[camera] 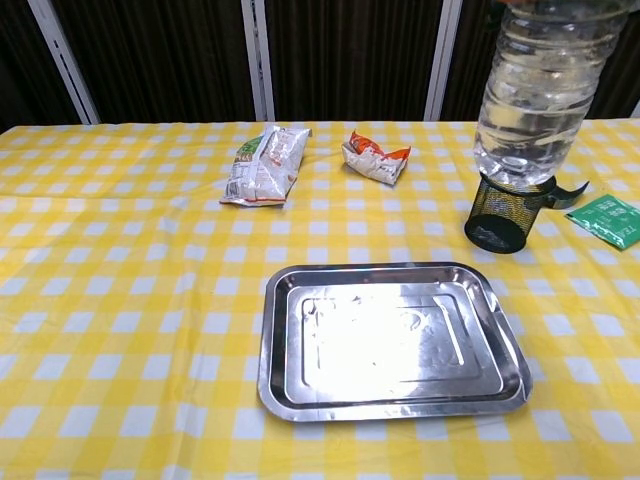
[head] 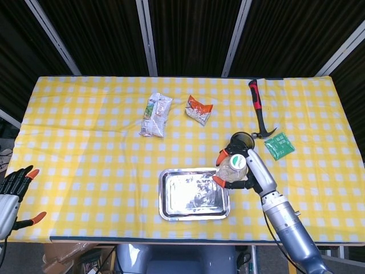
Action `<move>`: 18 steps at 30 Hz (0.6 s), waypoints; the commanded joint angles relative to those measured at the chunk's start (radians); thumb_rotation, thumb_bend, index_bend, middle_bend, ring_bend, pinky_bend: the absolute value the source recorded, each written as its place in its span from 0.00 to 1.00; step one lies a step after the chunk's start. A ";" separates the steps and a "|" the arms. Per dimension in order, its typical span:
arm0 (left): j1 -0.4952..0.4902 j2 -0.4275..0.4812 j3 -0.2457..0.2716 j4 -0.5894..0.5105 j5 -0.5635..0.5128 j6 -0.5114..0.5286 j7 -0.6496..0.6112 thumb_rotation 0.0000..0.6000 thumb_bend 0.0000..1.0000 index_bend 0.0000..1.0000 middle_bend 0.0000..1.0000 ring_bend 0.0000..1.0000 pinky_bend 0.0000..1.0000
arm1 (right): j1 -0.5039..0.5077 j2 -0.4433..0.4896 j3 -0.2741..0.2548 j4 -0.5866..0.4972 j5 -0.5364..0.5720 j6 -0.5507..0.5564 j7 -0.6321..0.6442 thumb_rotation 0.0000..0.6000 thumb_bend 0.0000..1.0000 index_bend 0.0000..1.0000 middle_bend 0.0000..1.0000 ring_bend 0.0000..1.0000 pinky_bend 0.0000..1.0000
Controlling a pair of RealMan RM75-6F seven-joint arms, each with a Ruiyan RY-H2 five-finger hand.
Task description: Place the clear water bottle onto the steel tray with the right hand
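Yellow-check counter (head: 85, 171): right robot hand (head: 242, 171) grips clear water bottle (camera: 530, 95) aloft at frame right, beside steel tray (head: 165, 194) edge w/ mesh cup (camera: 503, 215) near; early release risks rim strike, tip-over.

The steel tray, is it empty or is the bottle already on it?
Empty. The steel tray shows bare metal, and the clear water bottle hangs above the table in the right hand.

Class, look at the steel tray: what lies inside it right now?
The steel tray holds nothing but glare. The clear water bottle hangs in the right robot hand at its right edge, hiding a little.
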 commanded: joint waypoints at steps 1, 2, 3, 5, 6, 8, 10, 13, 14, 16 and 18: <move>0.001 0.003 -0.001 0.001 -0.001 0.003 -0.007 1.00 0.19 0.04 0.00 0.00 0.00 | 0.006 -0.008 -0.039 0.000 0.048 -0.015 0.004 1.00 0.88 0.84 0.66 0.30 0.00; 0.002 0.004 -0.001 0.001 -0.001 0.004 -0.009 1.00 0.19 0.04 0.00 0.00 0.00 | 0.008 -0.016 -0.048 0.000 0.063 -0.013 0.002 1.00 0.88 0.84 0.66 0.30 0.00; 0.002 0.005 -0.002 0.001 -0.002 0.006 -0.013 1.00 0.19 0.04 0.00 0.00 0.00 | 0.012 -0.034 -0.063 0.006 0.081 -0.013 0.001 1.00 0.88 0.84 0.66 0.30 0.00; 0.003 0.006 -0.003 0.003 -0.004 0.008 -0.016 1.00 0.19 0.04 0.00 0.00 0.00 | 0.016 -0.072 -0.087 0.031 0.090 -0.021 0.013 1.00 0.88 0.84 0.66 0.30 0.00; 0.003 0.006 -0.004 0.003 -0.004 0.007 -0.016 1.00 0.19 0.04 0.00 0.00 0.00 | 0.017 -0.100 -0.100 0.053 0.089 -0.026 0.028 1.00 0.87 0.84 0.66 0.30 0.00; 0.003 0.005 -0.003 0.003 -0.003 0.007 -0.015 1.00 0.19 0.04 0.00 0.00 0.00 | 0.017 -0.151 -0.122 0.096 0.079 -0.038 0.053 1.00 0.87 0.84 0.66 0.30 0.00; 0.002 0.005 -0.003 0.003 -0.001 0.006 -0.013 1.00 0.19 0.04 0.00 0.00 0.00 | 0.013 -0.204 -0.143 0.144 0.061 -0.056 0.093 1.00 0.88 0.84 0.66 0.30 0.00; 0.003 0.005 -0.003 0.004 0.001 0.008 -0.013 1.00 0.19 0.04 0.00 0.00 0.00 | -0.001 -0.261 -0.171 0.217 0.020 -0.083 0.151 1.00 0.88 0.84 0.66 0.31 0.00; 0.003 0.005 -0.003 0.004 0.000 0.009 -0.014 1.00 0.19 0.04 0.00 0.00 0.00 | -0.005 -0.268 -0.178 0.231 0.008 -0.087 0.161 1.00 0.88 0.84 0.67 0.31 0.00; 0.004 0.006 -0.004 0.005 -0.002 0.011 -0.017 1.00 0.19 0.04 0.00 0.00 0.00 | -0.017 -0.277 -0.190 0.258 -0.025 -0.088 0.180 1.00 0.88 0.85 0.67 0.31 0.00; 0.004 0.007 -0.005 0.006 -0.003 0.010 -0.020 1.00 0.19 0.04 0.00 0.00 0.00 | -0.034 -0.271 -0.191 0.268 -0.061 -0.077 0.201 1.00 0.88 0.86 0.68 0.32 0.00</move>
